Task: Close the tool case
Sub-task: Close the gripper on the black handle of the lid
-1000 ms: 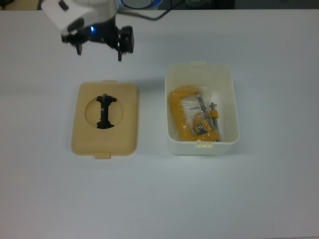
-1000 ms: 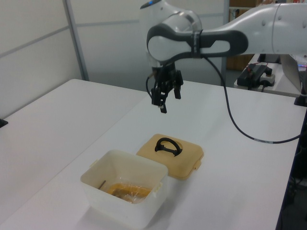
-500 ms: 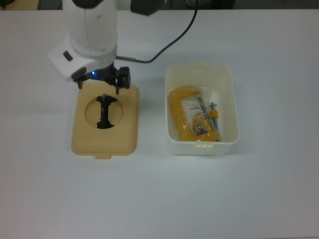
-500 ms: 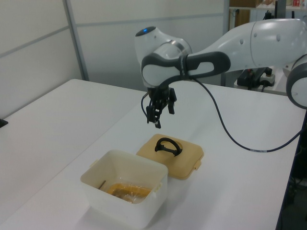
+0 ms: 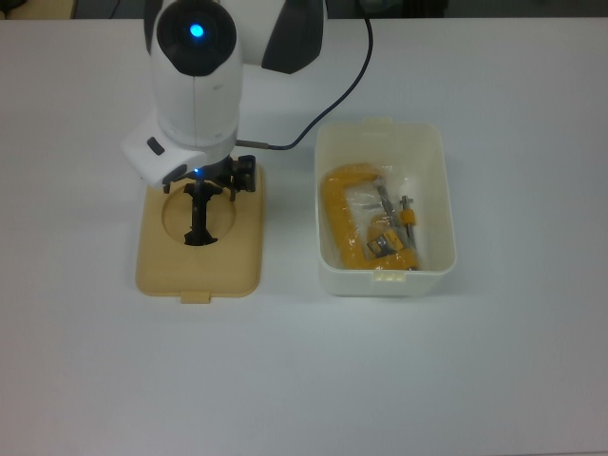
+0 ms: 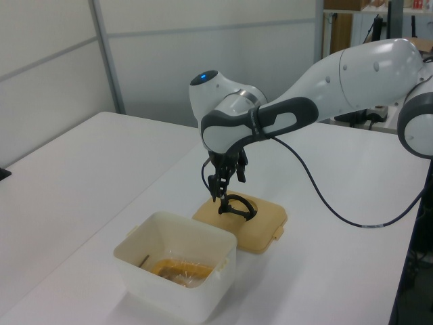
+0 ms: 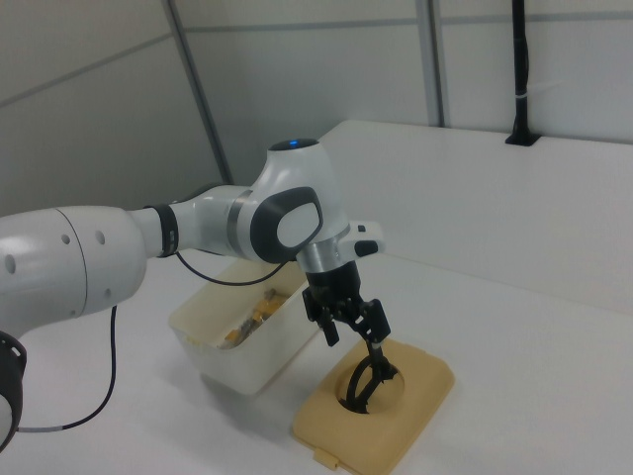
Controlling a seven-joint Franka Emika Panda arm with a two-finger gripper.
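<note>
- Nearest in the left view sits the tub of the tool case, open on the white table, with the yellow C-clamp lying inside it in a clear bag.
- Just beyond it, apart from the tub, the tan lid lies flat with its round recess facing up and the black handle arching out of that recess.
- Over the lid now: the gripper hangs right above the handle, fingers spread, nothing held. One finger looks down beside the arch in the right view; contact I can't confirm.
- To do this step well, I'd say centre the fingers either side of the handle's arch, sink low enough for a full bite, then pinch squarely so the lid doesn't swing when lifted.
- After that, the lid wants carrying level over the tub, corners and latch tabs lined up.
- Farthest back, the white arm and its black cable.
</note>
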